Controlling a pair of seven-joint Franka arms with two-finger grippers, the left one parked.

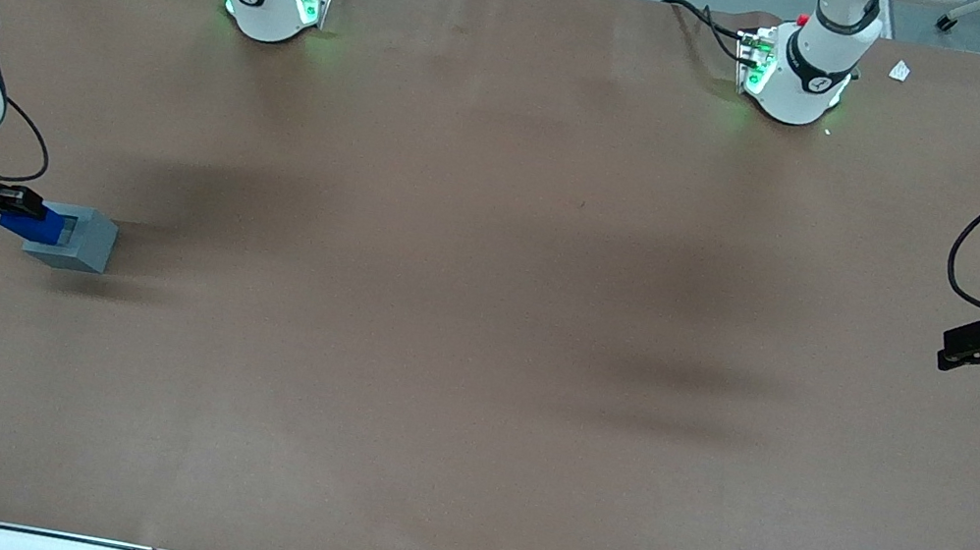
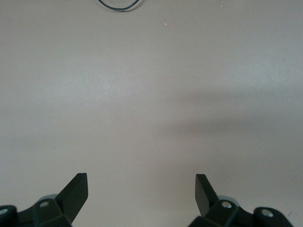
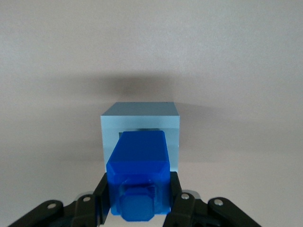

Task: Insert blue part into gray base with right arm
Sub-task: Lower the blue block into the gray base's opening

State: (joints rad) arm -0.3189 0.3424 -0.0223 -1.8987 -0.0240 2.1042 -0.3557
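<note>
Gripper [image 3: 139, 208], clenched on blue part [image 3: 138, 165], is held above gray base [image 3: 140, 124] at the working arm's end; jamming is risked if misaligned with socket.

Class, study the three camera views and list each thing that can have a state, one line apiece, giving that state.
gripper: shut on the blue part, at the working arm's end of the table, above the gray base.
blue part: held between the fingers, its leading end at the gray base's socket opening, stub end toward the wrist; not yet in.
gray base: resting on the table, socket facing the gripper, still empty.
</note>
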